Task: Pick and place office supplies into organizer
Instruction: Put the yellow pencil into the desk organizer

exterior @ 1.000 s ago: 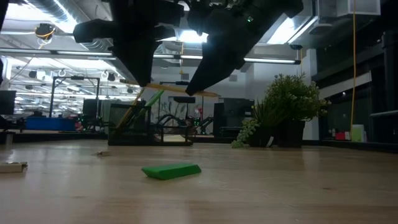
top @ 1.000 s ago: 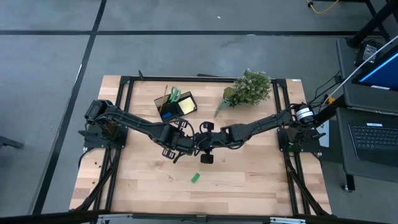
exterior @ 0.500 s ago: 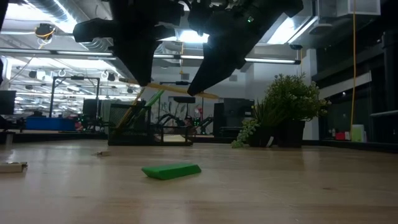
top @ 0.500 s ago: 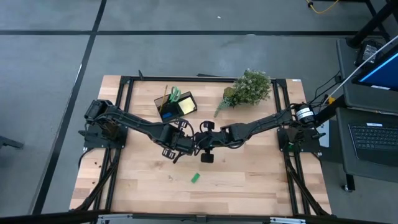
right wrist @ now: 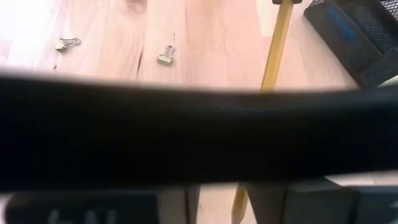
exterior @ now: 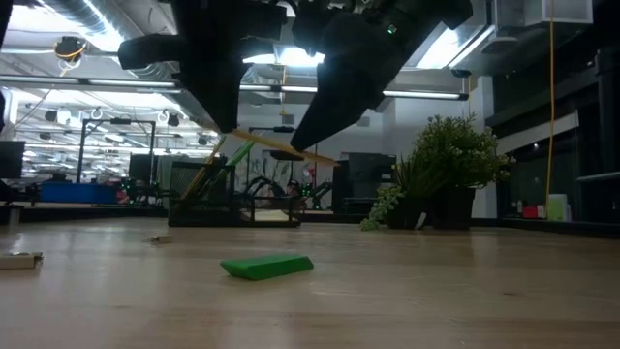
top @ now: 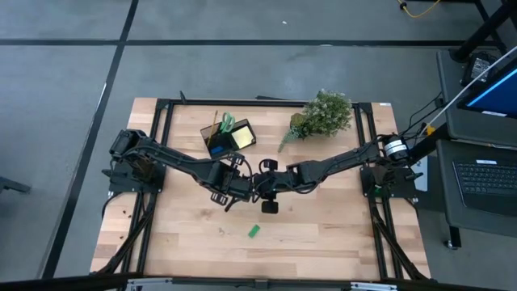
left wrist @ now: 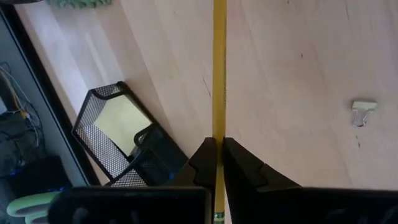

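A yellow pencil (left wrist: 219, 68) is in the air over the table's middle, held by my left gripper (left wrist: 219, 149), which is shut on it. In the low view the pencil (exterior: 291, 150) slants down toward the right. My right gripper (top: 265, 192) meets the left one there. Its fingers stand open on either side of the pencil's (right wrist: 273, 50) shaft. A green block (exterior: 267, 266) lies flat on the table nearer the front. The black mesh organizer (top: 229, 133) stands at the far middle-left, holding green scissors, a yellow note pad and pencils. My left gripper pinches the pencil's shaft (left wrist: 219, 132) between its two fingers. The pencil runs across between the fingers and out on both sides. It is lifted clear of the table, nearly level, its right end a little lower.
A leafy plant (top: 323, 115) stands at the far right. Binder clips (right wrist: 165, 57) lie on the wood near the grippers, and one shows in the left wrist view (left wrist: 362, 112). A black bar crosses most of the right wrist view.
The pencil has tipped a little: its right end now sits lower than half a second ago. Both grippers stay over the table's middle.
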You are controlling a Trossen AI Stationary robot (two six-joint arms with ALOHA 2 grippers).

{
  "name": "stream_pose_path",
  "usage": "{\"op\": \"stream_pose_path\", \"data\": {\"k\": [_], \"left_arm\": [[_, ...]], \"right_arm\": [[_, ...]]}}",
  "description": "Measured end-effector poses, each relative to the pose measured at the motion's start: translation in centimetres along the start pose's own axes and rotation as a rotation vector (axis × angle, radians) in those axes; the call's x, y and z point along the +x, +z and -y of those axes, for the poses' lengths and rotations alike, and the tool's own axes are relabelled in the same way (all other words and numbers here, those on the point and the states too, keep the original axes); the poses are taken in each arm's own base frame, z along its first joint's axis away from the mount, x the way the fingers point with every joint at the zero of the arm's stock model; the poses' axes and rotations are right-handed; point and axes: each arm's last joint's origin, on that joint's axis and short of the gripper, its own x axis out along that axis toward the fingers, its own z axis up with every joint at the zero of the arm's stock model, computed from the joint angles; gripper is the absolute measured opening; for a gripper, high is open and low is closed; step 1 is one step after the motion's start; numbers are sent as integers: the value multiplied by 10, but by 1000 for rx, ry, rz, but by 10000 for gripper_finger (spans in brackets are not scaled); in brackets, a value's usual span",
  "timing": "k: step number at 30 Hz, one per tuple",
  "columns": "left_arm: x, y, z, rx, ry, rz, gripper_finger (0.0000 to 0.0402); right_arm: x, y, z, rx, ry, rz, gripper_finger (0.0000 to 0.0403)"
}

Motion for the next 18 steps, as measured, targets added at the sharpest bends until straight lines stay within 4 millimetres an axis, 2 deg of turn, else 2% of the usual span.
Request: {"op": "stream_pose_path", "data": {"k": [5,13,18], "left_arm": [[-1,0,0,-2,0,3,9],[-6,0,-3,-8,-6,11,5],[-6,-3,-4,-14,-6,-3,1]], "right_arm": [[0,1,1,-4,-5,5,130],[1,6,6,-13,-10,49,129],[-7,13,5,-59,-16,7,129]]}}
